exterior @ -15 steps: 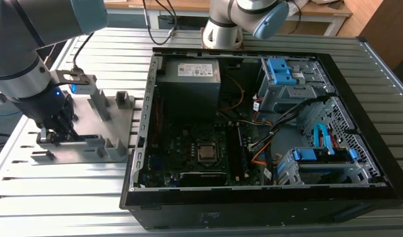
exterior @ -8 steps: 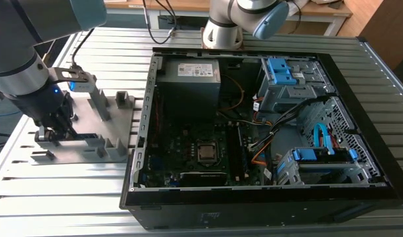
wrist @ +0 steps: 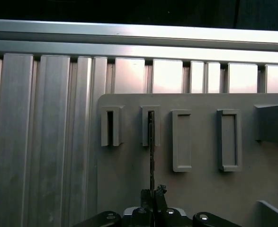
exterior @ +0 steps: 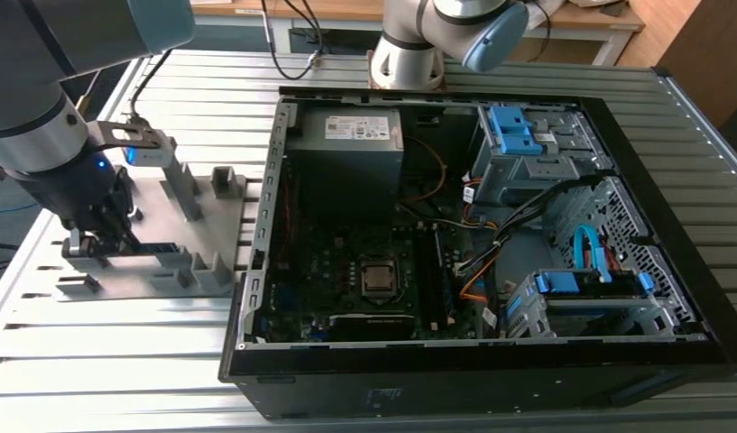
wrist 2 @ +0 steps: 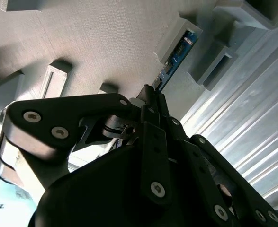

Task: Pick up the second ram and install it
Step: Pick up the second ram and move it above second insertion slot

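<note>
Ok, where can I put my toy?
The bare table slats at the exterior view's lower left, bordered by the fixture plate and computer case. Crowded: the plate, where the gripper holds the second ram, and inside the case.

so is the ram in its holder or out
In. The second ram stands on edge, far end in a slotted fixture block, claw shut on the near end.

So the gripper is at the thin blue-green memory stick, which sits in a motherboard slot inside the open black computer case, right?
No. The gripper is at the thin blue-green memory stick, but the stick stands on edge in a slotted block on the grey plastic fixture plate, beside the open black computer case, not inside it. The first wrist view shows this.
</note>
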{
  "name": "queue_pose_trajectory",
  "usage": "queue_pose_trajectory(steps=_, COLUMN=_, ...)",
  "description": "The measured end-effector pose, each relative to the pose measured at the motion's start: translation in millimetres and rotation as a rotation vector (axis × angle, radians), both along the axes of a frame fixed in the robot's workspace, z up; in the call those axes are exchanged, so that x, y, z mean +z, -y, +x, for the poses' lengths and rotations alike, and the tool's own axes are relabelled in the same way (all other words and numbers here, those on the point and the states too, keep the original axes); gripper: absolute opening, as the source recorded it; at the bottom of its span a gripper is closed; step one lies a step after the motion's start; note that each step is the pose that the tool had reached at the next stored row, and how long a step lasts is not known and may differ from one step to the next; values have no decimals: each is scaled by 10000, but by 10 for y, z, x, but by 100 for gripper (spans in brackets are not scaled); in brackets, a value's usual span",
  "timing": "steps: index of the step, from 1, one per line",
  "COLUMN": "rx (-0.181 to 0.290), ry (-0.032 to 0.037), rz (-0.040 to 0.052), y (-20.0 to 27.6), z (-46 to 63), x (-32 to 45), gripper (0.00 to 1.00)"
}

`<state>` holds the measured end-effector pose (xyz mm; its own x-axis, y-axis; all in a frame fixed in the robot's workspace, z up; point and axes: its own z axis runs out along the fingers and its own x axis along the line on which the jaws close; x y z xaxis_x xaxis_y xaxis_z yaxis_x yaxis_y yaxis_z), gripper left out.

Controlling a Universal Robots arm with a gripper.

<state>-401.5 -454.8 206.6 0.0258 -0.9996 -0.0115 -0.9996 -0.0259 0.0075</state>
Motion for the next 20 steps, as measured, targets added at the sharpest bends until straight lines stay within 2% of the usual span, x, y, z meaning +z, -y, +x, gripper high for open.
queue_pose_trajectory(steps=11, rx=0, ry=-1, rz=22, y=0, z=0, x=20, gripper=14)
queue_pose_trajectory(steps=20, rx=0, ry=2, rz=38, y=0, z=0, x=78, gripper=14)
